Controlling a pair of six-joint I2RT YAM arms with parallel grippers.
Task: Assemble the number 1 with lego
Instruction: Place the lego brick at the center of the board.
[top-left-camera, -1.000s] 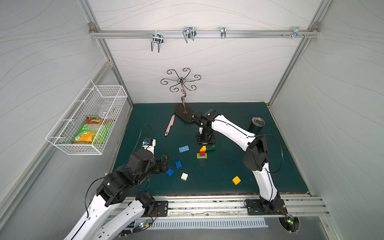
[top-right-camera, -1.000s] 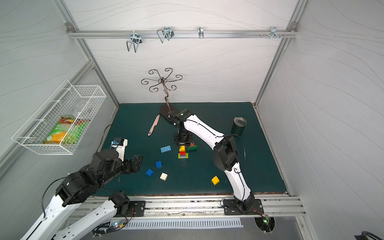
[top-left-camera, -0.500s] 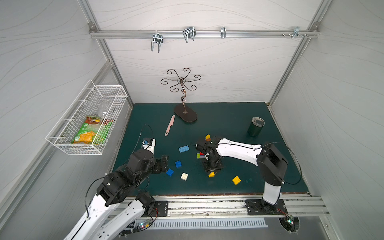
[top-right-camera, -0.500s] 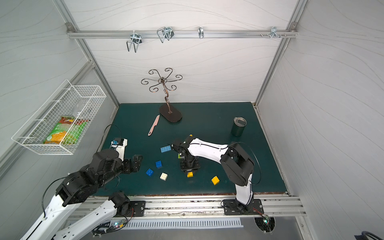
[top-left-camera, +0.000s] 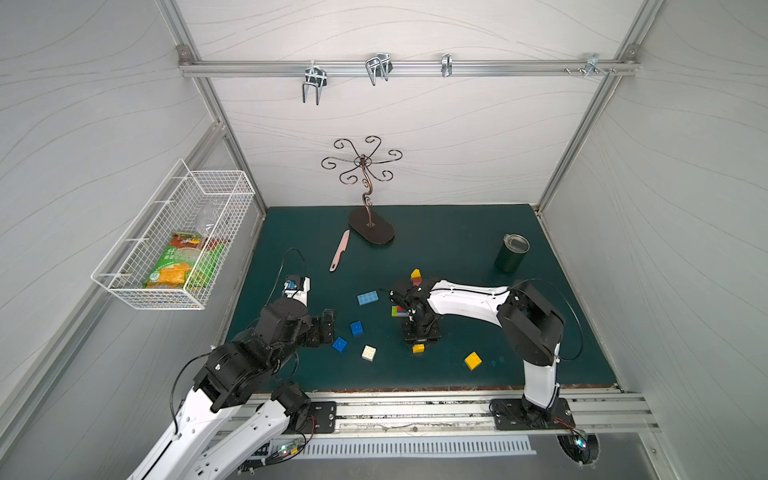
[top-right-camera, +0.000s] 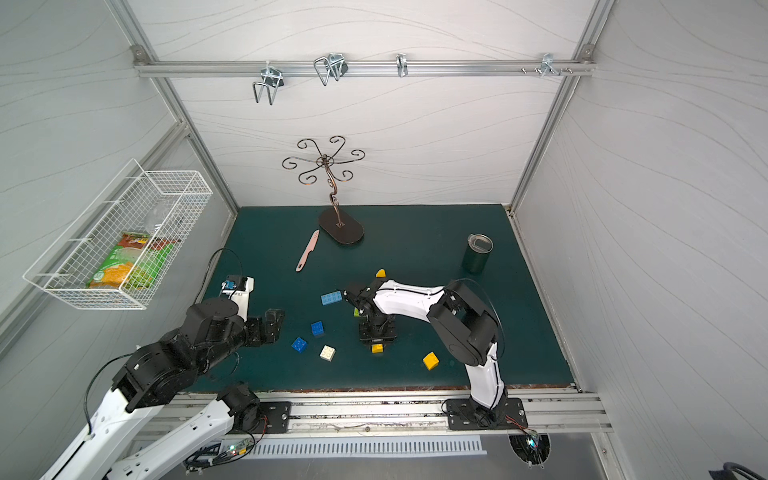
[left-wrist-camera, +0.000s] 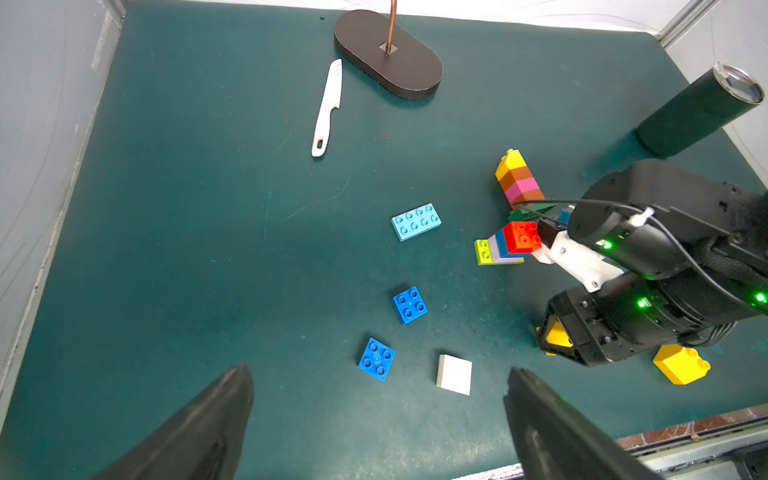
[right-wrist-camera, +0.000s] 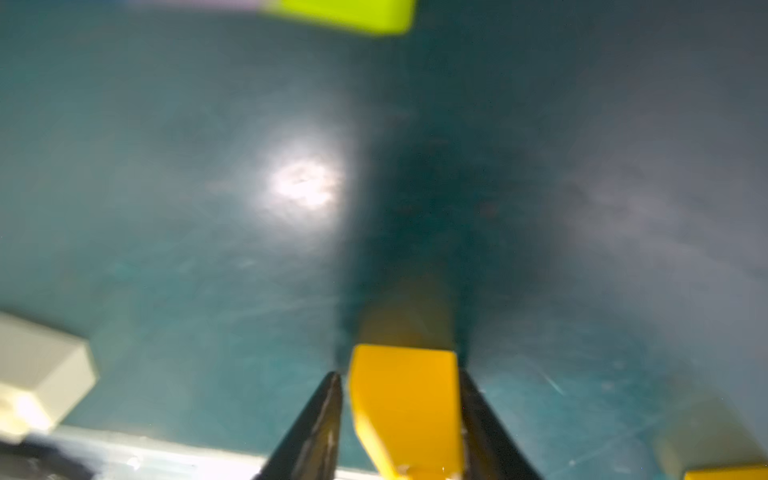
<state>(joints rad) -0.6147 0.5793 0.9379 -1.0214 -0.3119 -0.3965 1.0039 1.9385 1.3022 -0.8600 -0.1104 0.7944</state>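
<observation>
**Right gripper** (right-wrist-camera: 399, 376) lowered to the table (top-left-camera: 457, 232), jaws flanking a loose yellow brick (top-left-camera: 418, 348). One jaw seems to touch and a sliver of gap shows at the other. In this blurred wrist view a firm hold cannot be told.

**Left gripper** (left-wrist-camera: 379, 369) wide open and empty, near a blue brick (left-wrist-camera: 409, 304) and a white brick (left-wrist-camera: 454, 374).

**Partial builds**, just beside the right wrist: a red-topped stack (left-wrist-camera: 515, 243) on a lime brick (left-wrist-camera: 482, 251), and a taller yellow-topped stack (left-wrist-camera: 519, 178).

**Hazards:** an uneven pinch may twist or drop the yellow brick on lifting. A rising wrist may clip the red-topped stack (the two nearly overlap in the left wrist view).

**Legible writing:** none. The snack packet (top-left-camera: 183, 266) in the wire basket (top-left-camera: 124, 286) bears print too small to read.
</observation>
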